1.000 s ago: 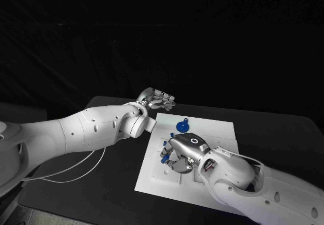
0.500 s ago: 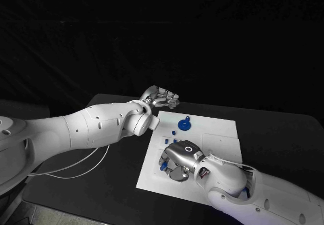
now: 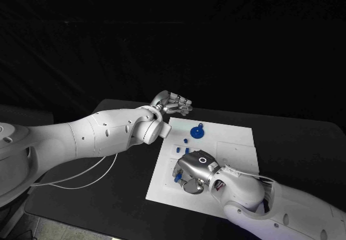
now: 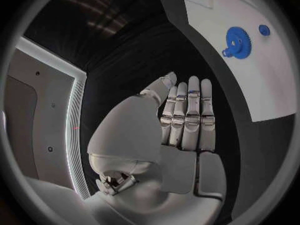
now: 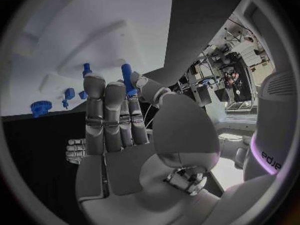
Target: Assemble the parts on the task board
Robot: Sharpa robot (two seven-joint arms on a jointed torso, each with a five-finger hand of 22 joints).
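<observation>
Black table (image 3: 303, 150), perhaps loose cable (image 3: 79, 177)

No legible text or labels, except lettering on the robot's own arm.

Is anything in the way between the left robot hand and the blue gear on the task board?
Nothing visible. The left robot hand hovers off the task board's far corner, and only bare table and board lie between it and the blue gear.

The right hand (image 3: 190, 172) crowds the task board's (image 3: 238, 150) near-left pegs; the gear (image 3: 195, 133) stands unobstructed
</observation>
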